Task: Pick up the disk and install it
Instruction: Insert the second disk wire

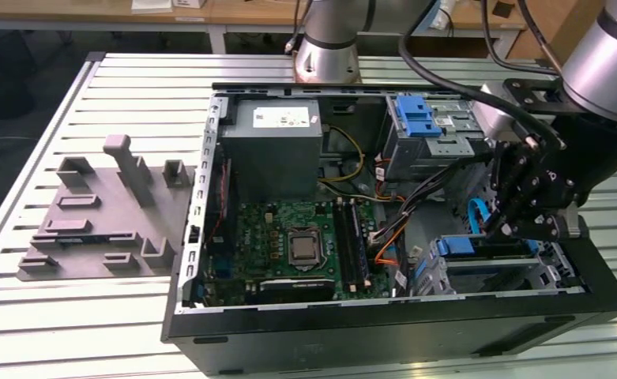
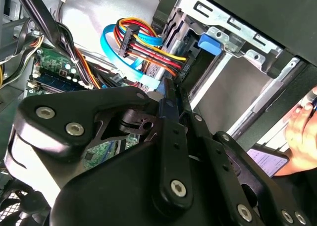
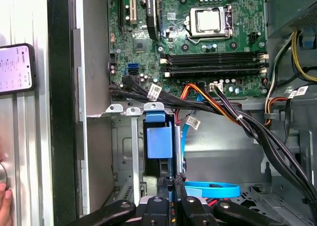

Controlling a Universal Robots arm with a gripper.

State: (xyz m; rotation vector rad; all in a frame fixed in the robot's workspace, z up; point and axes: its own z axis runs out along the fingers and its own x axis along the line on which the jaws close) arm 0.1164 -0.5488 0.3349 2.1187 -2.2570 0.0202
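1. While the arm works at the far end, the grey fixture block [image 1: 97,213] sits unused on the slatted table [image 1: 34,316] at the exterior view's left, well apart from the action.
2. The open PC case [image 1: 393,332] lies on its side, probably so the arm can reach in from above. The grey box [image 1: 276,150] and motherboard [image 1: 298,245] fill its left and middle.
3. The black and orange cables [image 1: 393,229] run from the board towards the right and look pushed aside from the bay mouth, so the slot is free.
4. The small blue latch [image 1: 419,118] sits in its metal cage at the upper right and is not involved.
5. The disk [image 1: 484,246] sits inside the lower drive cage [image 1: 561,272] at the exterior view's right. Its blue carrier end [image 3: 159,141] shows in the first wrist view (the silver body is mostly hidden by the cage walls).
6. The gripper [image 1: 503,230] hangs just at the carrier end, with jaws narrow. They are in line with the disk, very near it or touching; I cannot tell which, nor whether the tips are holding the disk.
7. A blue flat cable [image 3: 213,190] loops beside the fingertips.
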